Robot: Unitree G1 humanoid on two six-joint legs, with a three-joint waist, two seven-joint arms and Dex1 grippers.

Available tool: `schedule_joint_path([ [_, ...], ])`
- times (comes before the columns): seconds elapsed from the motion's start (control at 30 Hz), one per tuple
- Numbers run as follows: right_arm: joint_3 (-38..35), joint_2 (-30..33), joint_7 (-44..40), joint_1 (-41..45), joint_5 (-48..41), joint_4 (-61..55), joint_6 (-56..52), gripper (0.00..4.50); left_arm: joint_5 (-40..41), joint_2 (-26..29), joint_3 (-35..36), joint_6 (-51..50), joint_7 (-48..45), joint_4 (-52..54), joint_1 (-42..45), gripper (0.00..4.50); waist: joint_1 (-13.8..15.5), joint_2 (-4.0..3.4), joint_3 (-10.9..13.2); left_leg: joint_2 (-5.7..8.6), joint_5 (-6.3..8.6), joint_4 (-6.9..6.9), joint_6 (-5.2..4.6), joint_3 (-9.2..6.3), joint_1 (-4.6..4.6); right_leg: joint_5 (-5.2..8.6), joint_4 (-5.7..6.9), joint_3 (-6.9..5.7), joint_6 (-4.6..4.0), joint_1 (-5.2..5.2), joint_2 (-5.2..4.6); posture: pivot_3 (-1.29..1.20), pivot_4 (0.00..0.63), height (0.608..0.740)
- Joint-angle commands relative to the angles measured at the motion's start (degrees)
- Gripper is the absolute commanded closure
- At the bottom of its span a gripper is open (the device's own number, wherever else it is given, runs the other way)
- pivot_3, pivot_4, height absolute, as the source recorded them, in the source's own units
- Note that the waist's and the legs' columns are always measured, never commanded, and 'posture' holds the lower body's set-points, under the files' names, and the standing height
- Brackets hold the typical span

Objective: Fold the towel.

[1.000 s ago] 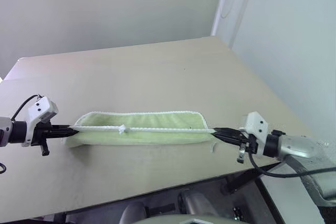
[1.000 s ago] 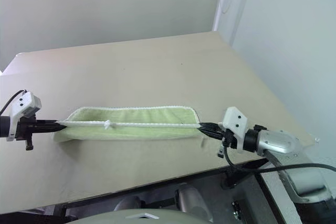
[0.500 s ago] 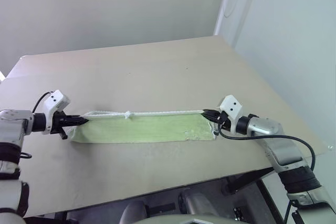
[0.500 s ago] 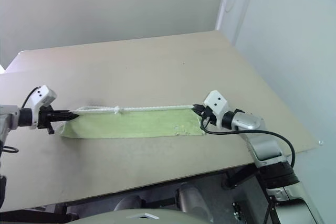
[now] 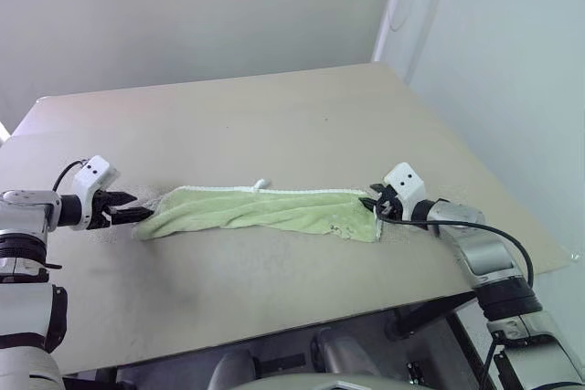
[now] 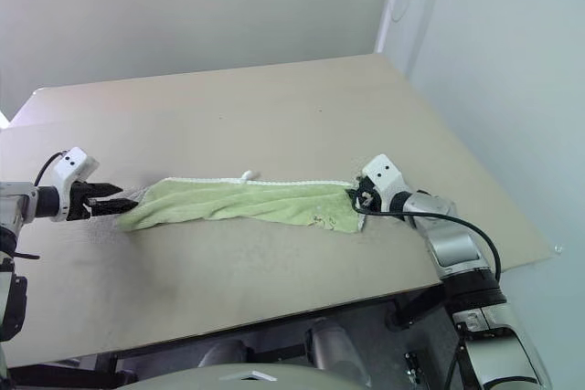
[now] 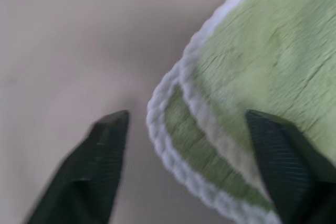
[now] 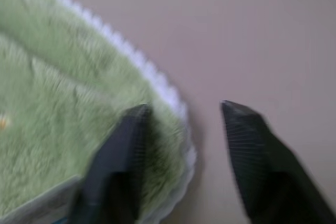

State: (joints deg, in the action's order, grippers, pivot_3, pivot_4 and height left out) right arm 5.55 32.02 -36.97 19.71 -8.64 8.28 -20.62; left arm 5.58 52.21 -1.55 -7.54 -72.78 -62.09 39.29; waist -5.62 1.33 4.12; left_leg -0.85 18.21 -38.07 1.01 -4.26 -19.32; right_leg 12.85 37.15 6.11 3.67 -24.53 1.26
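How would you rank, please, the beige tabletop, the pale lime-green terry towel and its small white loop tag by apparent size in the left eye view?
1. The beige tabletop, by far the largest.
2. The pale lime-green terry towel, a long rumpled strip lying on it.
3. The small white loop tag, tiny at the towel's far edge.

Lime-green towel (image 5: 260, 210) with white edging on beige table (image 5: 274, 125).

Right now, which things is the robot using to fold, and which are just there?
For the job:
- the towel, lying loosely folded on the table
- the left gripper, open at one end
- the right gripper, open at the other end

Just there:
- the table
- the wall
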Motion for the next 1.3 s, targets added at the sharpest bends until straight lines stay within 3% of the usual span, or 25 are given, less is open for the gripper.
schedule_joint_path([
  [0.03,-3.2,-1.3,-0.26,2.83,-2.0,-3.72,2.91,0.94,0.74,0.66,1.6,-1.16,-2.2,2.5,2.14,0.0,-0.07,0.0,0.0,0.0,0.0,0.0,0.0,0.0,0.0,-0.01,0.0,0.0,0.02,0.0,0.01,0.0,0.0,0.74],
  [0.17,-4.6,-0.65,-3.51,2.92,-6.71,-7.31,-5.3,0.94,0.3,0.74,1.76,-1.38,-2.81,3.7,1.98,0.0,0.05,0.0,0.0,0.0,0.0,0.0,0.0,-0.04,0.0,-0.07,0.01,-0.01,0.11,0.0,0.01,0.0,0.0,0.74],
  [0.27,-7.08,0.5,-3.77,3.5,-12.7,-10.99,-19.72,0.94,-0.59,0.27,1.47,-0.57,-1.25,3.93,1.65,0.0,0.12,0.0,-0.01,0.0,0.0,0.0,0.0,-0.04,-0.02,-0.07,0.01,-0.01,0.11,0.0,0.01,0.0,0.0,0.74],
  [0.37,-16.15,-0.66,-1.19,0.99,-26.43,-19.18,-40.36,0.94,-0.71,-0.93,1.66,-0.87,0.43,3.15,1.9,0.0,0.46,-0.01,0.0,0.01,0.0,-0.01,0.0,-0.06,-0.03,-0.07,0.01,-0.01,0.1,0.0,-0.01,0.0,0.0,0.74],
  [0.63,-39.69,-11.71,9.75,-2.4,-46.48,-25.85,-70.73,0.94,3.19,-1.76,4.41,-4.52,-3.32,10.54,1.83,0.0,1.58,0.0,-0.02,-0.02,0.0,-0.01,0.0,-0.18,-0.04,-0.08,0.06,-0.11,0.07,0.0,0.04,0.0,0.0,0.74],
  [0.9,-44.95,-21.35,32.94,-11.42,-72.48,-21.73,-71.01,0.94,10.19,-3.89,5.68,-13.16,-4.95,34.84,-10.47,0.0,1.33,-0.21,-0.04,-0.05,0.0,0.07,0.0,-0.1,-0.05,0.01,-0.01,-0.04,-0.08,0.06,0.0,0.0,0.0,0.74],
  [1.1,-33.16,-18.09,53.34,-21.92,-94.68,-19.79,-56.32,0.94,11.59,-5.52,4.89,-16.47,-1.97,43.29,-15.03,0.0,1.17,-0.3,0.01,-0.07,0.0,0.08,0.0,-0.08,-0.05,0.03,0.0,-0.03,-0.11,0.1,0.01,0.0,0.0,0.74],
  [1.3,-25.88,-13.81,65.27,-24.22,-104.22,-18.44,-41.99,0.94,11.27,-6.02,4.21,-16.56,-0.9,43.86,-14.83,0.0,-0.1,-0.31,0.01,-0.07,0.0,0.08,0.0,0.0,-0.06,0.04,-0.1,0.04,-0.11,0.22,0.01,0.0,0.0,0.74],
])
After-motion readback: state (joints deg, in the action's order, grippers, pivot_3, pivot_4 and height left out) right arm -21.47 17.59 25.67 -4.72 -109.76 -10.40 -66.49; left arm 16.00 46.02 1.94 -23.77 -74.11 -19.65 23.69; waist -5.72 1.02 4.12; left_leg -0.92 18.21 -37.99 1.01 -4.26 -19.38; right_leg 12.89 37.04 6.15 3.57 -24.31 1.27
